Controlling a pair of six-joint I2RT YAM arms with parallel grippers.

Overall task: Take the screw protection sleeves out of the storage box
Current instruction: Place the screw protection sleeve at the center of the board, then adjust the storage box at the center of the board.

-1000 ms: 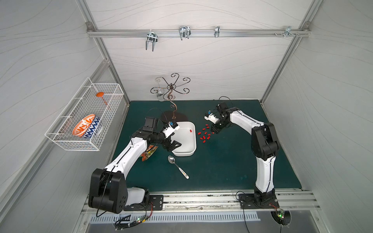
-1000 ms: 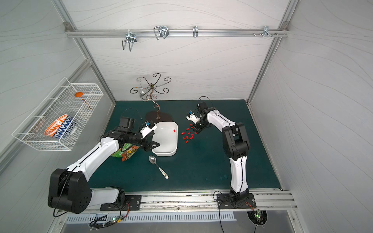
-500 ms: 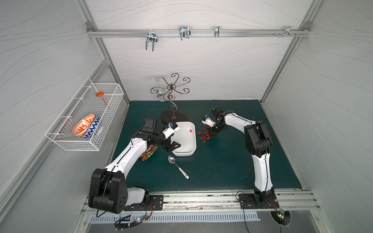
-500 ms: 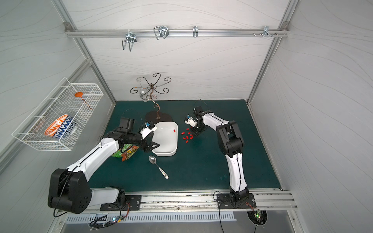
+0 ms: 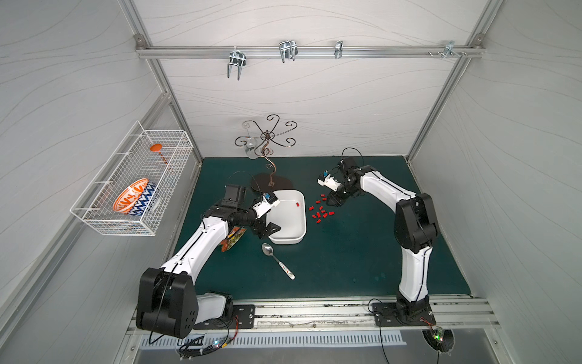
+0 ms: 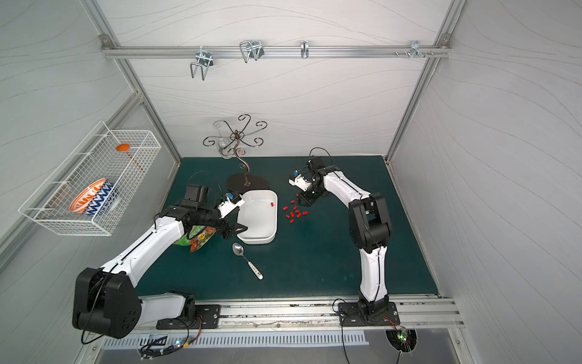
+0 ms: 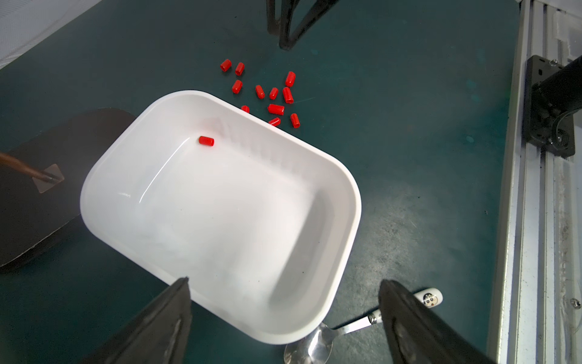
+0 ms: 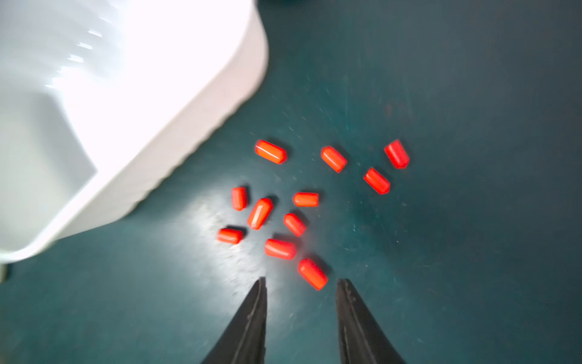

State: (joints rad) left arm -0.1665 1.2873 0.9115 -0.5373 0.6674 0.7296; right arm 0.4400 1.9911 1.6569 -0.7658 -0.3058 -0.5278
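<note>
The right end effector (image 8: 302, 280) is parting, empty, above the loose screw protection sleeves (image 8: 312, 273) on the worktop (image 5: 346, 252) right of the storage box (image 5: 288, 234), mid-frame. The last sleeve (image 5: 297, 204) remains inside; the left end effector (image 7: 283, 280) is spread, empty.

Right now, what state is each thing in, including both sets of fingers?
tray: upright on the mat, not yet empty
cap in the tray: lying on its side
caps on the mat: loose beside the tray
left gripper: fingers wide open, empty, by the tray's corner
right gripper: fingers apart, empty, beside the loose caps
spoon: lying face up
bowl: tilted in the wire basket
</note>
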